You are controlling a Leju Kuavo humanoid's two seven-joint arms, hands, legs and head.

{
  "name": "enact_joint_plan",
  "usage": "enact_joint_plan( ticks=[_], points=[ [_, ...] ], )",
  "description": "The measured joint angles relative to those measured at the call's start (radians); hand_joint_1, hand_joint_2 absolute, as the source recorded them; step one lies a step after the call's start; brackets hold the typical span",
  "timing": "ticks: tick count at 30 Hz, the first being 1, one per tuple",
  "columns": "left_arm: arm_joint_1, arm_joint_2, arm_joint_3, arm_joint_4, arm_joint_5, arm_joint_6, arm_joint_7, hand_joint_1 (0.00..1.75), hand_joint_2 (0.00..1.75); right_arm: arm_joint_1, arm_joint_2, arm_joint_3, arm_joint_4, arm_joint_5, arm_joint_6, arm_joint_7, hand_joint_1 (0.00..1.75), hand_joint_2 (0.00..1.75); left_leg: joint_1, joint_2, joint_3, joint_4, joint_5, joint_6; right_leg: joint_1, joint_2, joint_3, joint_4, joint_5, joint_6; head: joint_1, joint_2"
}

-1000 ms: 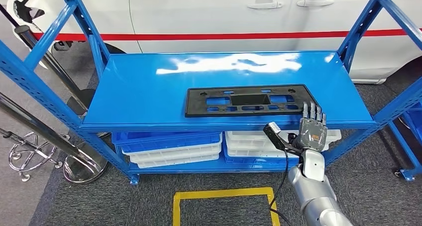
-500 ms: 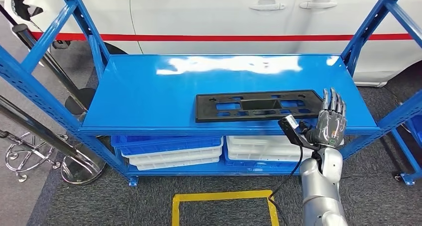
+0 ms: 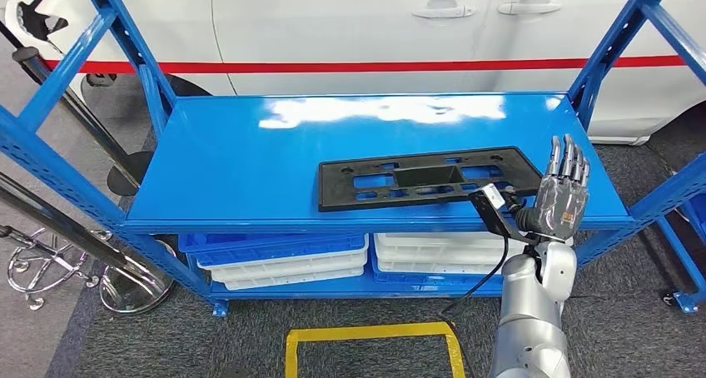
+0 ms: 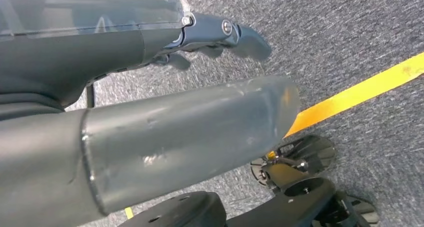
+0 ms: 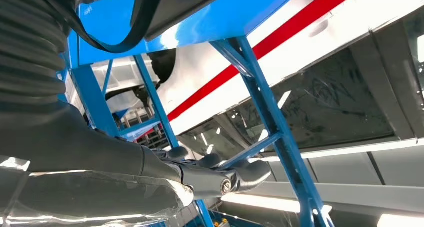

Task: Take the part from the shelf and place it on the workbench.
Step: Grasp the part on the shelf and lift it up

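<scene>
Black part: flat, long rectangular plastic frame w/ cut-out windows, lying near front edge of blue shelf. Prob. light and stiff, may flex if lifted by one end; smooth, so could slide on the glossy deck. Best hold: right-end rim or a window bar. Right hand just beside that end, fingers straight and apart, holding nothing. Left hand hangs over floor, holding nothing; fingers' state unclear

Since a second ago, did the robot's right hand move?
Yes. The right hand rose beside the black part's right end.
</scene>
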Motion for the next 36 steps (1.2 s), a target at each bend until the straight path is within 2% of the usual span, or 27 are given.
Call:
enact_joint_plan(
  ticks=[2, 4, 5, 6, 7, 9, 10, 11, 13, 15, 16, 18, 20, 21, 22, 23, 24, 26, 27, 30, 31, 33, 35, 36],
  points=[
    [0.0, 0.0, 0.0, 0.0, 0.001, 0.001, 0.0, 0.0, 0.0, -0.002, 0.011, -0.001, -0.006, -0.002, 0.0, -0.018, 0.0, 1.75, 0.003, 0.001, -0.026, 0.064, -0.04, -0.01, -0.003, -0.001, 0.005, -0.006, 0.001, -0.013, -0.001, 0.0],
    [0.0, 0.0, 0.0, 0.0, 0.002, 0.001, -0.002, 0.0, 0.0, -0.003, 0.028, -0.002, -0.01, -0.002, 0.0, -0.041, 0.0, 1.75, 0.004, 0.001, -0.088, 0.194, -0.101, -0.017, -0.001, -0.001, 0.006, -0.006, -0.001, -0.02, -0.001, 0.0],
    [0.0, -0.001, 0.0, 0.0, 0.003, 0.001, -0.003, 0.0, 0.0, -0.001, 0.039, -0.002, -0.01, 0.0, 0.0, -0.051, 0.0, 1.75, 0.005, 0.001, -0.118, 0.252, -0.12, -0.019, 0.0, -0.001, 0.007, -0.006, -0.002, -0.022, -0.001, 0.0],
    [0.001, -0.001, 0.0, 0.0, 0.005, 0.001, -0.004, 0.0, 0.0, 0.002, 0.05, -0.002, -0.011, 0.003, 0.0, -0.058, 0.0, 1.75, 0.005, 0.001, -0.134, 0.277, -0.118, -0.018, 0.002, 0.0, 0.008, -0.005, -0.003, -0.023, -0.001, 0.0],
    [0.0, -0.001, 0.0, 0.0, 0.006, 0.001, -0.005, 0.0, 0.0, 0.005, 0.061, -0.002, -0.013, 0.006, 0.0, -0.062, 0.0, 1.75, 0.004, 0.001, -0.131, 0.262, -0.096, -0.016, 0.004, 0.001, 0.01, -0.005, -0.005, -0.023, -0.001, 0.0],
    [-0.002, -0.002, 0.0, 0.0, 0.009, 0.003, -0.007, 0.0, 0.0, 0.01, 0.084, 0.0, -0.021, 0.009, 0.0, -0.064, 0.0, 1.75, 0.002, 0.001, -0.078, 0.135, -0.019, -0.003, 0.007, 0.001, 0.018, -0.005, -0.009, -0.023, -0.001, 0.0],
    [-0.004, -0.001, 0.0, 0.0, 0.009, 0.003, -0.008, 0.0, 0.0, 0.012, 0.094, 0.002, -0.026, 0.01, 0.0, -0.061, 0.0, 1.75, -0.001, 0.001, -0.047, 0.069, 0.009, 0.004, 0.01, 0.001, 0.02, -0.005, -0.012, -0.021, -0.001, 0.0],
    [-0.006, -0.001, 0.0, 0.0, 0.009, 0.004, -0.01, 0.0, 0.0, 0.015, 0.104, 0.006, -0.03, 0.01, 0.0, -0.054, 0.0, 1.75, -0.004, 0.001, -0.026, 0.022, 0.023, 0.009, 0.011, 0.001, 0.021, -0.005, -0.012, -0.018, -0.001, 0.0],
    [-0.01, -0.002, 0.0, 0.0, 0.01, 0.004, -0.011, 0.0, 0.0, 0.027, 0.118, 0.019, -0.036, 0.009, 0.0, -0.032, 0.0, 1.75, -0.01, 0.001, -0.014, -0.005, 0.023, 0.015, 0.011, 0.0, 0.019, -0.007, -0.011, -0.009, 0.0, 0.0],
    [-0.011, -0.003, 0.0, 0.0, 0.01, 0.004, -0.011, 0.0, 0.0, 0.037, 0.127, 0.035, -0.043, 0.009, 0.0, -0.016, 0.0, 1.75, -0.006, 0.001, -0.009, -0.017, 0.028, 0.021, 0.012, 0.0, 0.02, -0.008, -0.014, 0.001, 0.0, 0.0],
    [-0.011, -0.005, 0.0, 0.0, 0.01, 0.004, -0.012, 0.0, 0.0, 0.039, 0.129, 0.041, -0.046, 0.009, 0.0, -0.01, 0.0, 1.75, -0.003, 0.002, -0.005, -0.025, 0.032, 0.026, 0.012, 0.0, 0.015, 0.005, -0.025, 0.005, 0.0, 0.0],
    [-0.013, -0.006, 0.0, 0.0, 0.011, 0.005, -0.011, 0.0, 0.0, 0.04, 0.13, 0.047, -0.05, 0.008, 0.0, 0.004, 0.0, 1.75, 0.001, 0.005, 0.002, -0.036, 0.036, 0.035, 0.01, 0.0, -0.024, 0.094, -0.077, 0.012, 0.0, 0.0],
    [-0.014, -0.006, 0.0, 0.0, 0.012, 0.005, -0.01, 0.0, 0.0, 0.046, 0.129, 0.046, -0.05, 0.004, 0.0, 0.015, 0.0, 1.75, 0.002, 0.005, 0.002, -0.036, 0.035, 0.038, 0.006, 0.0, -0.09, 0.223, -0.132, 0.019, 0.0, 0.0],
    [-0.014, -0.006, 0.0, 0.0, 0.012, 0.005, -0.009, 0.0, 0.0, 0.049, 0.128, 0.042, -0.049, -0.003, 0.0, 0.014, 0.0, 1.75, 0.001, 0.005, 0.003, -0.035, 0.034, 0.038, 0.003, -0.001, -0.111, 0.259, -0.137, 0.022, 0.0, 0.0],
    [-0.013, -0.006, 0.0, 0.0, 0.013, 0.005, -0.008, 0.0, 0.0, 0.049, 0.126, 0.035, -0.048, -0.015, 0.0, 0.006, 0.0, 1.75, 0.002, 0.004, 0.003, -0.033, 0.032, 0.037, 0.001, -0.001, -0.113, 0.257, -0.121, 0.024, 0.0, 0.0],
    [-0.012, -0.007, 0.0, 0.0, 0.014, 0.006, -0.007, 0.0, 0.0, 0.045, 0.124, 0.024, -0.047, -0.03, 0.0, -0.011, 0.0, 1.75, 0.002, 0.003, 0.005, -0.031, 0.03, 0.035, -0.001, -0.002, -0.095, 0.215, -0.087, 0.025, 0.0, 0.0],
    [-0.011, -0.007, 0.0, 0.0, 0.014, 0.006, -0.006, 0.0, 0.0, 0.039, 0.123, 0.01, -0.047, -0.046, 0.0, -0.033, 0.0, 1.75, 0.002, 0.002, 0.006, -0.026, 0.025, 0.032, -0.003, -0.002, -0.064, 0.146, -0.047, 0.024, 0.0, 0.0],
    [-0.011, -0.008, 0.0, 0.0, 0.018, 0.006, -0.007, 0.0, 0.0, 0.024, 0.121, -0.021, -0.045, -0.08, 0.0, -0.08, 0.0, 1.75, -0.001, 0.001, 0.004, -0.015, 0.016, 0.023, -0.001, -0.002, -0.01, 0.029, -0.002, 0.019, 0.0, 0.0],
    [-0.011, -0.009, 0.0, 0.0, 0.019, 0.006, -0.007, 0.0, 0.0, 0.018, 0.12, -0.035, -0.044, -0.097, 0.0, -0.1, 0.0, 1.75, -0.003, 0.001, 0.002, -0.011, 0.013, 0.018, 0.001, -0.001, 0.001, 0.003, 0.003, 0.016, 0.0, 0.0],
    [-0.01, -0.008, 0.0, 0.0, 0.025, 0.01, -0.011, 0.0, 0.0, 0.009, 0.12, -0.072, -0.044, -0.183, 0.0, -0.131, 0.0, 1.75, -0.001, 0.001, 0.001, -0.008, 0.009, 0.002, 0.003, 0.0, 0.003, -0.005, 0.001, 0.001, 0.0, 0.0],
    [-0.009, -0.008, 0.0, 0.0, 0.027, 0.012, -0.014, 0.0, 0.0, 0.008, 0.121, -0.075, -0.048, -0.221, 0.0, -0.132, 0.0, 1.75, 0.001, 0.001, -0.003, 0.004, -0.002, -0.004, 0.001, 0.0, 0.005, -0.008, 0.003, -0.005, 0.0, 0.0],
    [-0.007, -0.007, 0.0, 0.0, 0.033, 0.015, -0.019, 0.0, 0.0, 0.014, 0.124, -0.063, -0.068, -0.294, 0.0, -0.133, 0.0, 1.75, 0.003, 0.002, -0.039, 0.085, -0.05, -0.015, -0.003, -0.002, 0.009, -0.014, 0.004, -0.016, 0.0, 0.0],
    [-0.003, -0.007, 0.0, 0.0, 0.038, 0.016, -0.022, 0.0, 0.0, 0.031, 0.13, -0.04, -0.096, -0.351, 0.0, -0.134, 0.0, 1.75, 0.005, 0.002, -0.102, 0.218, -0.108, -0.022, -0.002, -0.004, 0.009, -0.014, 0.003, -0.02, 0.0, 0.0],
    [0.0, -0.007, 0.0, 0.0, 0.041, 0.016, -0.022, 0.0, 0.0, 0.041, 0.133, -0.029, -0.109, -0.371, 0.0, -0.134, 0.0, 1.75, 0.005, 0.002, -0.126, 0.264, -0.119, -0.024, -0.001, -0.004, 0.01, -0.013, 0.002, -0.021, 0.0, 0.0]
  ],
)
